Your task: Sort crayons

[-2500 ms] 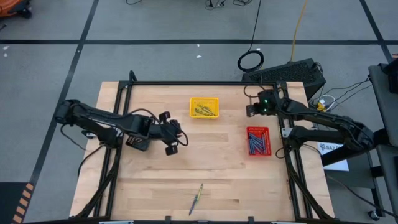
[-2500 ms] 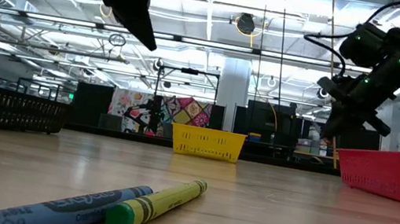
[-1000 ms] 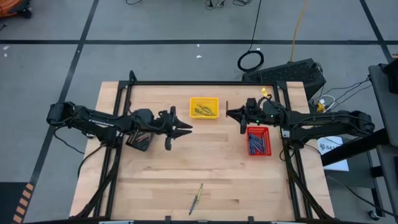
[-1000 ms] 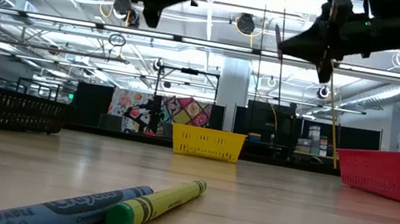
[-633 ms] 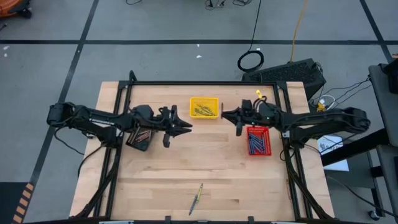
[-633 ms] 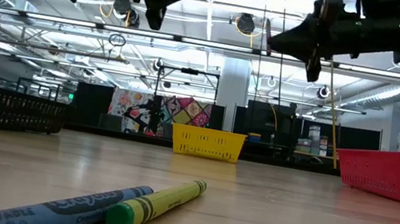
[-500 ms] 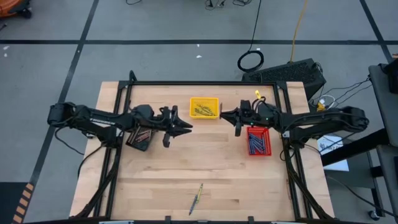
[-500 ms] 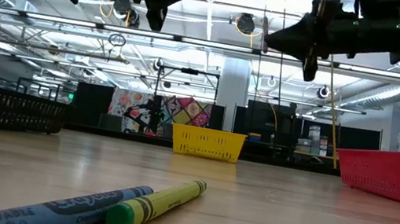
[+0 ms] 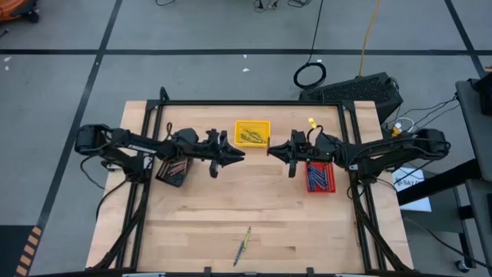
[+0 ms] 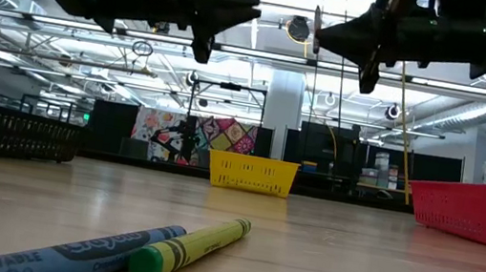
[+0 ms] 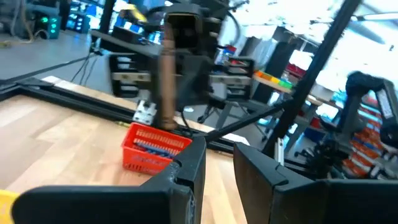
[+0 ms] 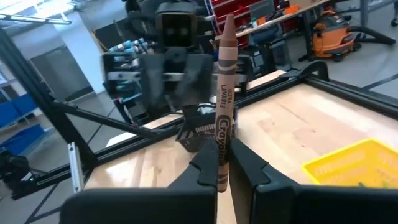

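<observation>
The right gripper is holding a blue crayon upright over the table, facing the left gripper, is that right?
Not quite: the crayon is brown, not blue, as the right wrist view shows. The rest holds: the right gripper is shut on it, upright over the table, facing the left gripper.

Brown crayon (image 12: 222, 130) base behind fingertips

Three trays: yellow tray (image 9: 252, 132), red tray (image 9: 319, 175), black tray (image 9: 172, 170), two loose crayons (image 10: 144, 249)
</observation>
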Robot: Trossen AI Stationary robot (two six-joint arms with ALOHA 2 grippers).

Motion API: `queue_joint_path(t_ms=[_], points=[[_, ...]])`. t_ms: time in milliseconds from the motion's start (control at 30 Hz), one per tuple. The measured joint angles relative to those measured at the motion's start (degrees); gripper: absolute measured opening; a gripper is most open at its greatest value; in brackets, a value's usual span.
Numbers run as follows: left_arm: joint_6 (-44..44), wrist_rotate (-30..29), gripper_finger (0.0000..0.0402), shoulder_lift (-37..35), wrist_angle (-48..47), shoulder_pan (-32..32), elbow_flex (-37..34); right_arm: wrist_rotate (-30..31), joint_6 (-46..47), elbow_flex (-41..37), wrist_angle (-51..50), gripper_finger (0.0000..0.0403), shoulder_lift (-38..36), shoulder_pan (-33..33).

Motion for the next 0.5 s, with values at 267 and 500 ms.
queue_joint_path(t_ms=[267,500], points=[[-3.81,2.06,0.0086,2.29,5.29,3.05,0.0,0.08,0.13,0.02,4.9,0.0,3.48,1.94],[-3.86,4.47,0.0086,2.31,4.42,3.18,0.02,-0.9,-1.4,5.52,4.52,0.0,9.67,2.23]])
